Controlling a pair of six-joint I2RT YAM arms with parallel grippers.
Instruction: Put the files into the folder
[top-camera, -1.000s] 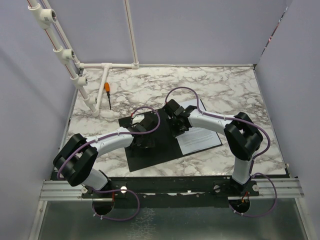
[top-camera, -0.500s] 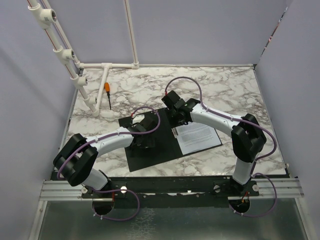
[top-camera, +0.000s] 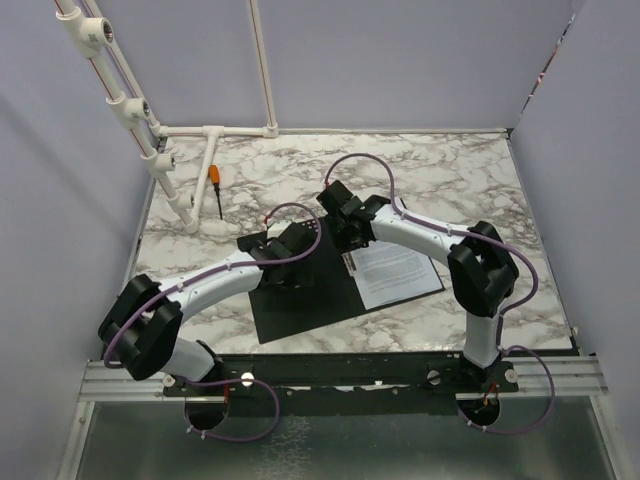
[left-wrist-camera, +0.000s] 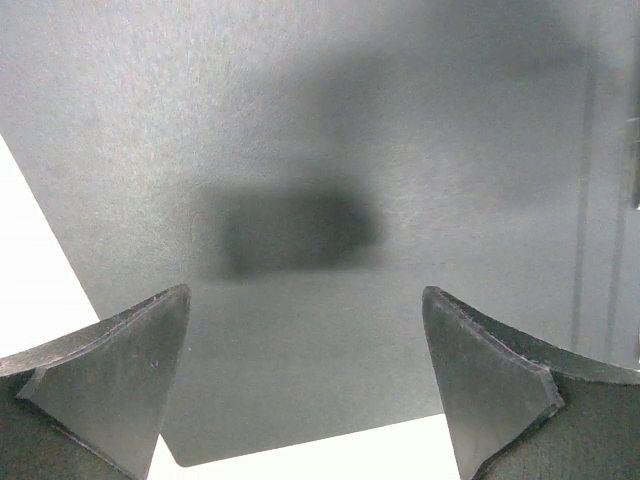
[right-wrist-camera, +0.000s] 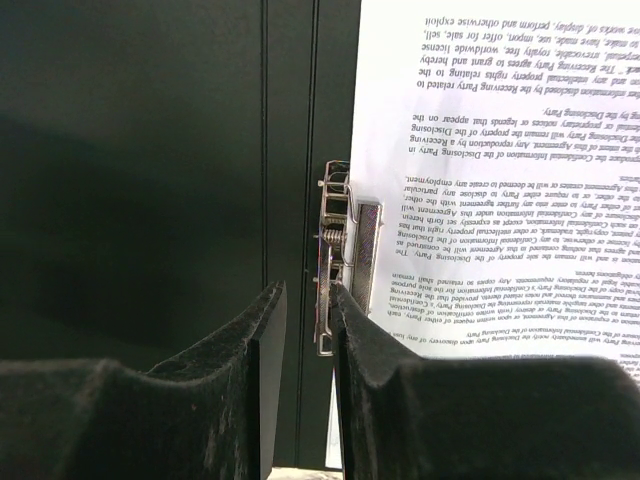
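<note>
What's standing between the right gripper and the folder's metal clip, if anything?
Nothing visible does. In the wrist view the right gripper hangs right at the lower end of the metal clip on the spine of the open folder. The printed sheets lie on the clip's far side, not between them.

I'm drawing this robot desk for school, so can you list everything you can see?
folder: one, black inside, lying open mid-table
files: white printed sheets, count unclear, on the folder's right half
metal clip: one, silver, at the folder's spine, by the sheets' edge
screwdriver: one, orange handle, far left of the table
pipe frame: one, white, far-left corner
table: one, white and grey marble pattern
cables: two, purple, one along each arm
left gripper: one, black fingers, open above the folder's left half
right gripper: one, black fingers nearly together, just before the clip
</note>
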